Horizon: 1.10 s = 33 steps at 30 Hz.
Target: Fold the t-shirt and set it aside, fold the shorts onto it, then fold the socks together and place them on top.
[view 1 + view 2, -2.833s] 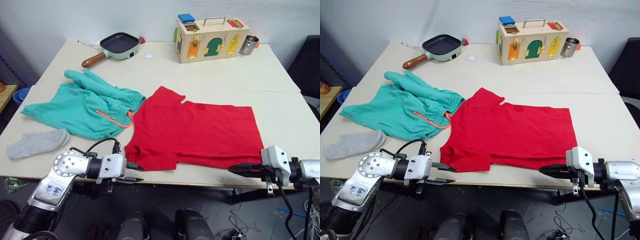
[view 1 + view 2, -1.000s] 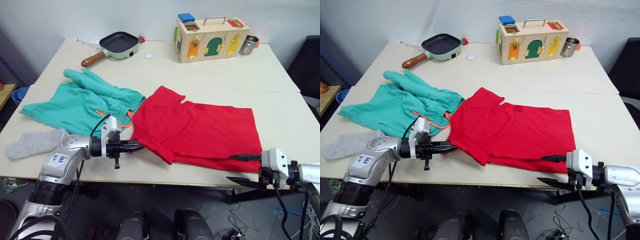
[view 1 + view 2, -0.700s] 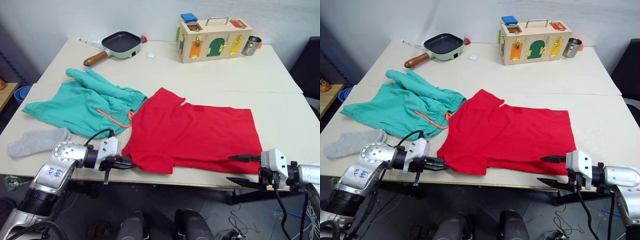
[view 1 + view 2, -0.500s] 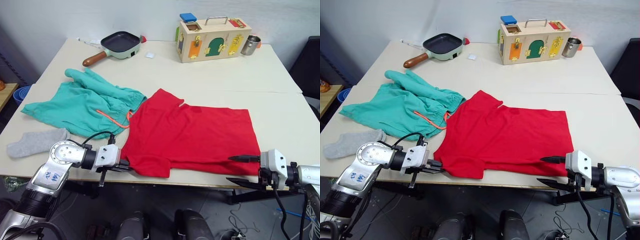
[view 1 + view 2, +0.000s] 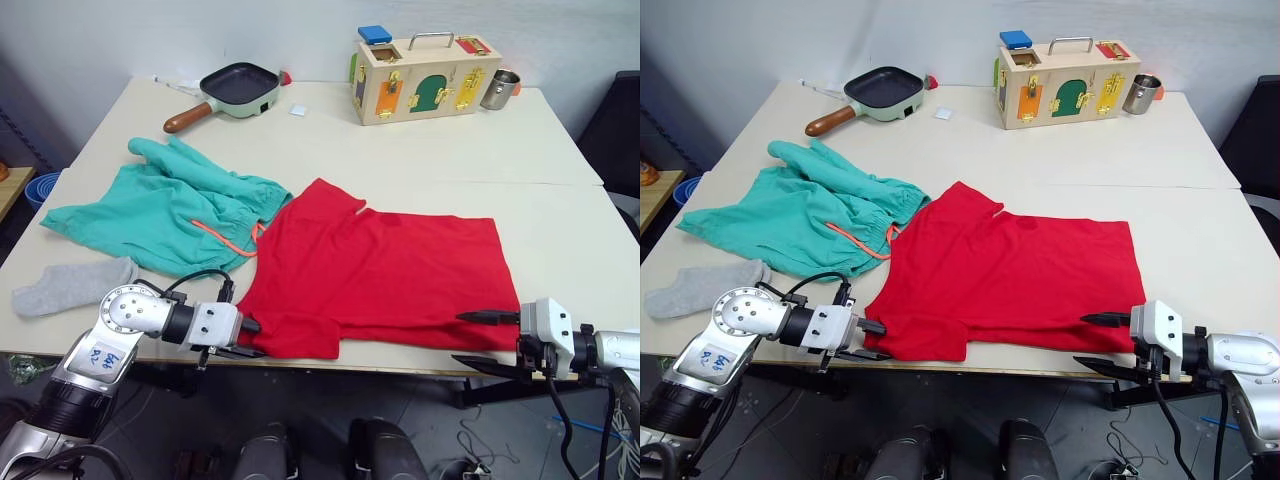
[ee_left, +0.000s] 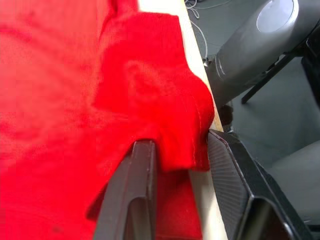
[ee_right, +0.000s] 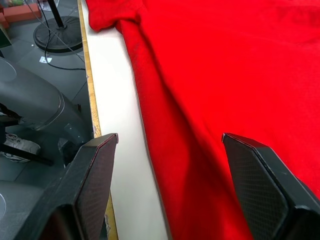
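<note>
tabletop (image 5: 420, 150): pale, carrying all items below.
t-shirt (image 5: 390, 275): red, spread flat at the centre and toward 5 o'clock, side along the near edge; one sleeve corner at 7 o'clock lies just short of the edge.
left hand (image 5: 248, 338): at the near edge, 7 o'clock; its two fingers sit either side of the sleeve hem with fabric between them, but a narrow gap shows on one side, so a firm grip cannot be told.
right hand (image 5: 478, 340): at 5 o'clock, just off the near edge beside the t-shirt's corner; fingers spread wide apart, holding nothing.
shorts (image 5: 165, 210): teal, rumpled, at 9 o'clock, touching the t-shirt's neck end; orange drawstring (image 5: 225, 238) lying on them.
sock (image 5: 72, 285): grey, at 8 o'clock, near the shorts.
pan (image 5: 232, 92): 11 o'clock, far edge.
wooden box (image 5: 425, 78): 1 o'clock, a metal cup (image 5: 497, 89) just beside it.
</note>
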{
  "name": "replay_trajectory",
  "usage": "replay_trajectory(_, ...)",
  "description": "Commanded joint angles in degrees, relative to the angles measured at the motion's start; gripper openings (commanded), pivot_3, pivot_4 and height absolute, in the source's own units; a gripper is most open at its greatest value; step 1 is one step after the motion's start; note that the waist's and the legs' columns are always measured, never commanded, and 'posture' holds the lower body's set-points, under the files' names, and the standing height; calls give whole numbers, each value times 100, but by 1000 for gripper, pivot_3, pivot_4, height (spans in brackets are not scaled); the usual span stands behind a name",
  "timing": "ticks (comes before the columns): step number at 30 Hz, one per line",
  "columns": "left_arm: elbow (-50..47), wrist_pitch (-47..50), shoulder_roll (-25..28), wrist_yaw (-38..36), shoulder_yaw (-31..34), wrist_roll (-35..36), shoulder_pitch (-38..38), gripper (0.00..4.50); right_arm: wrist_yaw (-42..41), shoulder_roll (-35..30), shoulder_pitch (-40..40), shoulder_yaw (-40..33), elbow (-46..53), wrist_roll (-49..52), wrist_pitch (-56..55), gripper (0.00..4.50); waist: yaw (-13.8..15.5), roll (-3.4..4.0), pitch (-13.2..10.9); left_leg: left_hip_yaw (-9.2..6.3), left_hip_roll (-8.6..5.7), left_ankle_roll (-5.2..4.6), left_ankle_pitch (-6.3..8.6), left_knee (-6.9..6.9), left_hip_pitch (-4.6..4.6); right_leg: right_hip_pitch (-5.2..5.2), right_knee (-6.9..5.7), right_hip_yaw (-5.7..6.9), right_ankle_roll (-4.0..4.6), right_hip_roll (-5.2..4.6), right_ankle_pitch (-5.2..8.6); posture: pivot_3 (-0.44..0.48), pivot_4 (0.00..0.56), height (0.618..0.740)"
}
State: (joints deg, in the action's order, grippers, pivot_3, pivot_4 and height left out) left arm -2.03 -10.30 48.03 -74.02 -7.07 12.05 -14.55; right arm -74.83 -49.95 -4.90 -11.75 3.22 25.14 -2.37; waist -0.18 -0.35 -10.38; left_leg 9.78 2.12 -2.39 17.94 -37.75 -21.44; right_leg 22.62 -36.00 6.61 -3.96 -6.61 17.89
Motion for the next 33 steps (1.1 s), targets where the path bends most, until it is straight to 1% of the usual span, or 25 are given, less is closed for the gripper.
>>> replay_trajectory(1, -319, -190, 260, -119, 293, 168, 168, 1580, 7, -15, -60, -120, 101, 37, -42, 3406, -3, 0, 0, 0, 0, 0, 0, 0, 0, 0, 0, 0, 0, 0, 0, 0, 150, 740)
replay_trajectory(5, -474, 9, 559, -167, 413, 153, 447, 1580, 21, -19, -104, -139, 117, 50, -43, 3406, -15, 1, 0, 0, 0, 0, 0, 3, 0, 0, 1, -1, 0, 0, 0, 0, 150, 740)
replay_trajectory(8, -392, -99, 664, -82, 526, 106, 573, 1580, 32, -18, -120, -146, 117, 58, -36, 3406, -9, 1, -1, 0, 0, 0, 0, 5, 1, 1, 1, 0, 0, 0, 0, 0, 150, 740)
replay_trajectory(11, -435, -377, 451, 0, 518, 214, 529, 1580, 21, -23, -138, -145, 113, 66, -35, 3406, 12, 1, 0, 0, 0, 1, 2, 5, 0, 0, 3, -1, 0, -1, 0, 0, 150, 740)
replay_trajectory(16, -289, -790, 270, 23, 279, -97, 372, 1580, 2, -8, -95, -109, 83, 66, -46, 3406, 3, 1, -1, 0, -1, 2, 5, 6, 0, 0, 4, 0, 0, -3, 0, 0, 150, 740)
replay_trajectory(21, -48, -887, 55, 112, -18, -400, 78, 1580, -26, 11, -71, -85, 22, 47, -96, 3406, 5, 2, 0, 2, -1, -2, 2, 6, 0, 0, 2, 2, 0, -1, 0, 0, 150, 740)
replay_trajectory(24, 53, -871, -33, 69, -163, -421, -31, 1580, -11, 32, -41, -70, -17, 31, -115, 3406, 4, 1, 0, 3, -2, -3, 2, 6, 0, 0, 2, 3, 0, 0, 0, 0, 150, 740)
replay_trajectory(27, 109, -868, -35, 18, -227, -417, -40, 1075, 8, 42, -39, -70, -33, 18, -126, 3406, 0, 2, 0, 3, -2, -3, 2, 6, 0, 0, 2, 3, 0, 0, 0, 0, 150, 740)
replay_trajectory(28, 120, -854, -14, 10, -240, -427, -38, 828, 18, 44, -42, -71, -29, 16, -124, 3406, -3, 1, 0, 3, -2, -3, 2, 6, 0, 0, 1, 3, 0, 1, 0, 0, 150, 740)
replay_trajectory(30, 142, -855, 31, 3, -254, -464, -33, 169, 43, 51, -53, -81, -14, 11, -116, 3406, -1, 2, 0, 3, -2, -4, 1, 5, 0, 0, 1, 4, 0, 1, 0, 0, 150, 740)
replay_trajectory(31, 147, -846, 42, 4, -255, -475, -32, 47, 52, 55, -56, -84, -9, 9, -112, 3406, 0, 1, 0, 3, -2, -4, 1, 5, 0, 0, 1, 4, 0, 1, 0, 0, 150, 740)
replay_trajectory(33, 170, -848, 44, 7, -257, -484, -43, 47, 66, 58, -59, -88, 0, 7, -108, 3406, 1, 1, 0, 3, -2, -4, 1, 5, 0, 0, 1, 4, 0, 1, 0, 0, 150, 740)
